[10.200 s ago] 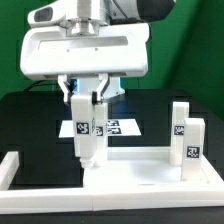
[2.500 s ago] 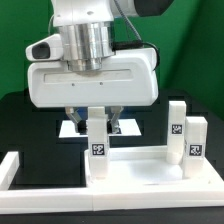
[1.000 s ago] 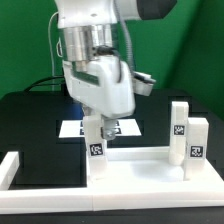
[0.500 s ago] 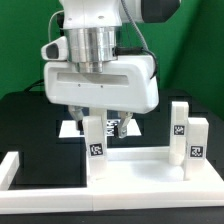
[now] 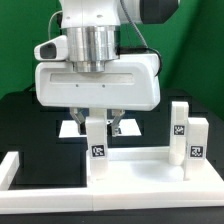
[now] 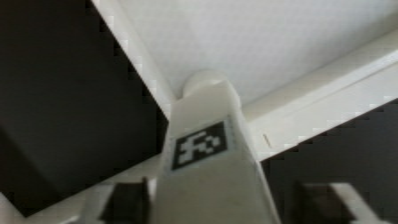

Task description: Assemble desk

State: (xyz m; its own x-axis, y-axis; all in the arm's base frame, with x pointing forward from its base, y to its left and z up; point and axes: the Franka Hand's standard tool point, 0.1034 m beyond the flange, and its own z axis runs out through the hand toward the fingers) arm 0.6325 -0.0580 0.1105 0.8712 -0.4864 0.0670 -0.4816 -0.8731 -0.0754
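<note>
Leg post (image 5: 97, 145): upright at the desk panel (image 5: 150, 172) corner on the exterior view's left, long axis vertical, directly beneath the tool (image 5: 97, 122). Tool: fingers parted, straddling the post's top; actual contact cannot be told. Two further posts (image 5: 186, 133) stand on the exterior view's right.

Pretty cramped over the panel's left corner, more room in the middle

The gripper (image 5: 97, 121) hangs right over one upright leg post (image 5: 97, 142) on the desk panel (image 5: 150, 172), fingers either side of its top, so that corner is blocked. Two more leg posts (image 5: 186, 135) stand at the exterior view's right end. Between them and the left post the panel is bare. The L-shaped border bar (image 5: 20, 178) walls off the front and left, and the marker board (image 5: 128, 128) lies flat behind.
</note>
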